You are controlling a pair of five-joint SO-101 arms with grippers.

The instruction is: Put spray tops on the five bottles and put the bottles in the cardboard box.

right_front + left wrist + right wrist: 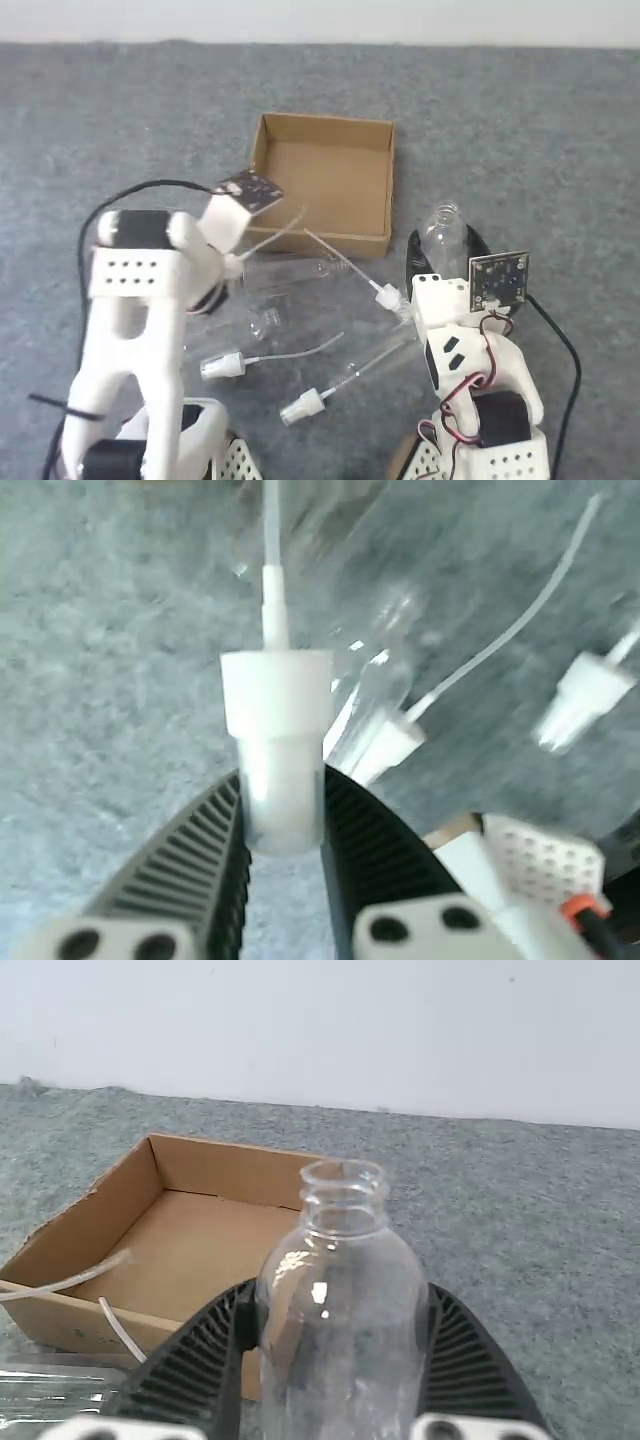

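Note:
My left gripper [283,805] is shut on a white spray top [277,730], whose thin tube points away from the fingers. In the high view this gripper [233,264] hangs near the box's front left corner, and the spray top's tube [275,232] slants toward the cardboard box [372,130]. My right gripper [340,1310] is shut on an upright clear bottle [340,1270] with an open neck. From above, that bottle [444,235] stands just right of the box. Clear bottles [290,270] lie on the carpet between the arms.
Three loose spray tops [223,365] [303,406] [388,296] with long tubes lie in front of the box. Another clear bottle [264,321] lies near them. The open, shallow box [150,1170] holds nothing. Grey carpet stretches behind and beside it.

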